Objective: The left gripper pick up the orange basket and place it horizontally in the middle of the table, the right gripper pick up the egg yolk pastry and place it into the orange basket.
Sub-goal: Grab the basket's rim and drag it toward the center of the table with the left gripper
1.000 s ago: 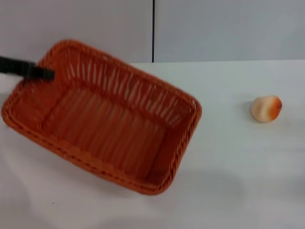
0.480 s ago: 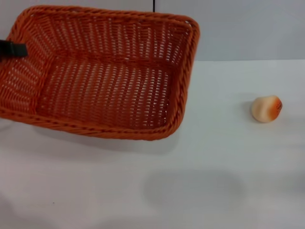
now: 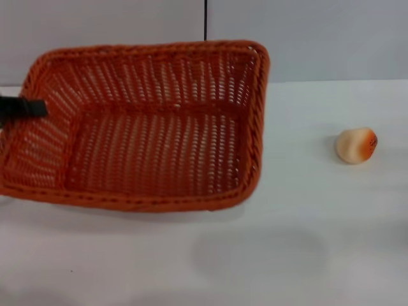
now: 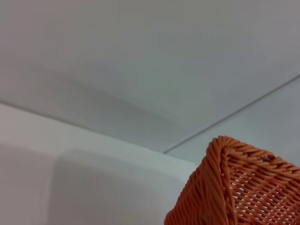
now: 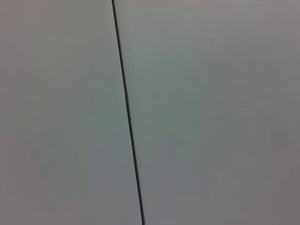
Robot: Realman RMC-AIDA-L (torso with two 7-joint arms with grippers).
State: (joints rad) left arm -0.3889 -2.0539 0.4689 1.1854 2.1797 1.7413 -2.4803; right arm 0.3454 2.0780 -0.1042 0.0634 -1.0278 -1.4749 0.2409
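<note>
The orange basket (image 3: pixel 257 121) hangs above the white table (image 3: pixel 306 217), its long side running left to right and its shadow lying on the tabletop below it. My left gripper (image 3: pixel 29 107) comes in from the left edge of the head view and is shut on the basket's left wall. One braided corner of the basket (image 4: pixel 234 187) shows in the left wrist view. The egg yolk pastry (image 3: pixel 356 145), cream with an orange-browned patch, rests on the table well to the right of the basket. My right gripper is out of view.
A grey wall with a dark vertical seam (image 3: pixel 205 19) stands behind the table. The right wrist view holds only that wall and the seam (image 5: pixel 127 112). White tabletop stretches between the basket and the pastry and along the front.
The basket turned from a diagonal lie to lengthwise left-right, rose high half a second ago, and is now a little higher than before. The pastry has not moved.
</note>
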